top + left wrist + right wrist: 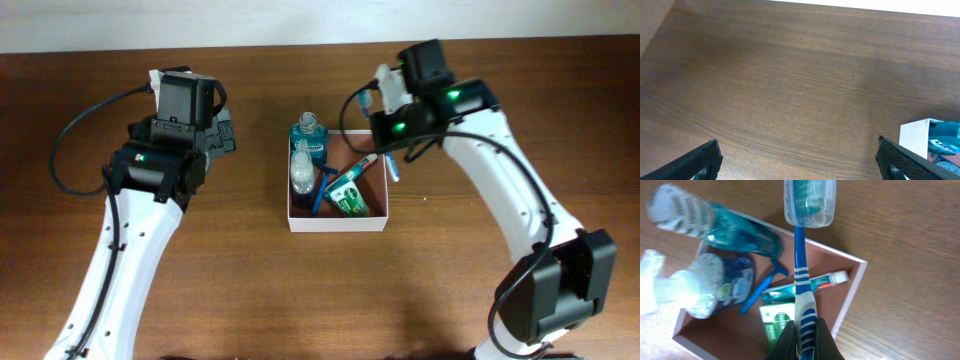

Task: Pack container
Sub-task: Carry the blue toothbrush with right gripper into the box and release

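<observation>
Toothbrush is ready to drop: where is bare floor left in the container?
In the container, bare floor shows back right, between the mouthwash bottle and toothpaste, and front left, between pump bottle and green box. The left side is crowded.

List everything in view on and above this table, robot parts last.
container: one, white walls, reddish-brown inside, table centre
mouthwash bottle: one, teal, at a container corner
pump bottle: one, clear with a blue label, in the container beside the mouthwash
razor: one, blue, in the container
toothpaste tube: one, teal with a white cap, in the container
green pack: one, green and white, in the container
toothbrush: one, blue and white with a clear head cap, held over the container
table: one, dark brown wood
left fingers: black, open, over bare table
right fingers: black, shut on the toothbrush handle
</observation>
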{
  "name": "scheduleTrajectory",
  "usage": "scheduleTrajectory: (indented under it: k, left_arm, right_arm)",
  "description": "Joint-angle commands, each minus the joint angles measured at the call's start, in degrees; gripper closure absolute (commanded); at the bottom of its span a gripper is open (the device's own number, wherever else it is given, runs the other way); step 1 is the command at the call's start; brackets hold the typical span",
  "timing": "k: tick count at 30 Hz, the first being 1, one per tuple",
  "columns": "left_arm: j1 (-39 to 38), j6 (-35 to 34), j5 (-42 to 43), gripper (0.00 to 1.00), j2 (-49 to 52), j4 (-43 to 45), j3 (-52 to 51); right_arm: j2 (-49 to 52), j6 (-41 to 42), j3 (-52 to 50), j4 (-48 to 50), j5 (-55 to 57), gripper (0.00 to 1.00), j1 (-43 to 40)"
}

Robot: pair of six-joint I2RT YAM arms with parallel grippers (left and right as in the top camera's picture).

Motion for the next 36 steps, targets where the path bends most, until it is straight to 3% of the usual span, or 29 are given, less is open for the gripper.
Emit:
scheduleTrajectory:
  k: [1, 11, 21, 27, 30, 31, 32, 36]
  left_arm:
    - [0.2, 0.2, -0.8, 0.01, 0.3, 0.2, 0.5]
    - [0.2, 0.3, -0.8, 0.01, 0.3, 0.2, 0.5]
    - [0.2, 0.3, -0.8, 0.01, 0.3, 0.2, 0.5]
    - [0.2, 0.3, -0.8, 0.01, 0.3, 0.2, 0.5]
    - [0.2, 0.2, -0.8, 0.01, 0.3, 0.2, 0.5]
    - [0.2, 0.3, -0.8, 0.01, 0.3, 0.2, 0.5]
    - [0.2, 0.3, -0.8, 0.01, 0.3, 0.2, 0.5]
    - [0.2, 0.3, -0.8, 0.01, 0.3, 0.2, 0.5]
  right_arm:
    - [1.2, 3.3, -0.1, 0.2, 4.2, 0.95, 2.8]
    - [2.2, 3.7, -3.8, 0.2, 4.9, 0.95, 5.3]
    - [2.2, 3.7, -12.2, 7.1, 4.6, 0.92, 5.3]
    - [2.2, 3.7, -12.3, 9.2, 4.2, 0.84, 5.3]
    - [2.1, 3.7, -12.2, 10.4, 4.2, 0.69, 5.3]
    - [2.1, 3.7, -11.9, 10.5, 4.2, 0.59, 5.3]
    - [1.8, 3.7, -11.0, 9.9, 4.2, 0.42, 5.2]
    - [-0.3, 3.2, -7.8, 7.3, 4.2, 0.17, 4.4]
